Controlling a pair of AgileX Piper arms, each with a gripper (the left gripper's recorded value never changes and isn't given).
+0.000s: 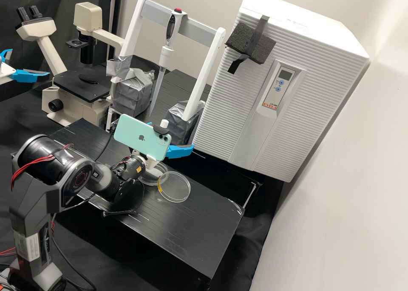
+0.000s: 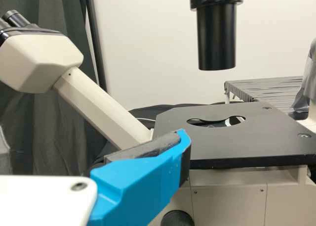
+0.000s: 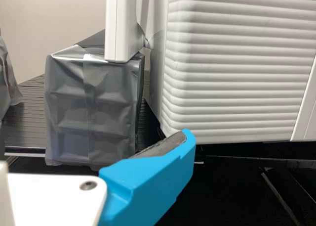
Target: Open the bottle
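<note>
A small dark item with a white cap (image 1: pixel 163 124) peeks over the mint-green phone (image 1: pixel 142 137) mounted on the right arm; I cannot tell whether it is the bottle. The right gripper (image 1: pixel 180 151) hangs over the raised black platform (image 1: pixel 199 223), close to the white ribbed machine (image 3: pixel 237 67) and a tape-wrapped block (image 3: pixel 91 112). The left gripper (image 1: pixel 23 74) is at the far left, level with the microscope stage (image 2: pixel 237 132) and just beside it. The microscope stage shows in the left wrist view, the block and the white machine in the right one.
A clear petri dish (image 1: pixel 174 186) and a second glass dish (image 1: pixel 149 174) lie on the platform by the right wrist. A beige microscope (image 1: pixel 72 91) stands at the back left. A white pipette stand (image 1: pixel 170 49) holding a pipette sits on taped blocks.
</note>
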